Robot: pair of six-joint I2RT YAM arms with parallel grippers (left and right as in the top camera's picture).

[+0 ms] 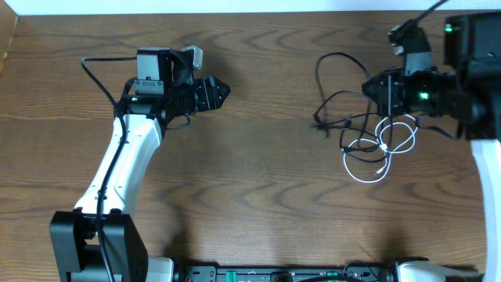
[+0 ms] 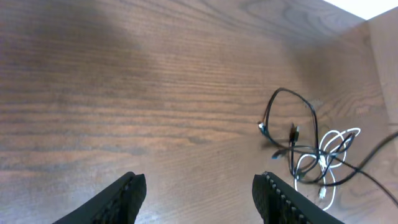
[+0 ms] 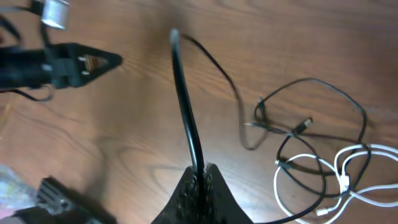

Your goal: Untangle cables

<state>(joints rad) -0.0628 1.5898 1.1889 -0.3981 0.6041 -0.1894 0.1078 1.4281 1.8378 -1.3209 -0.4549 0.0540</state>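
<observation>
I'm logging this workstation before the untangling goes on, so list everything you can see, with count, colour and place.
table: one, brown wood, under everything
black cable: one, black, right part of the table, looped through the white one
white cable: one, white, right part of the table, coiled among the black loops
left arm: one, white and black, left side
right arm: one, white and black, right edge
left hand: one, black, open and empty, over bare wood
right hand: one, black, shut on the black cable
</observation>
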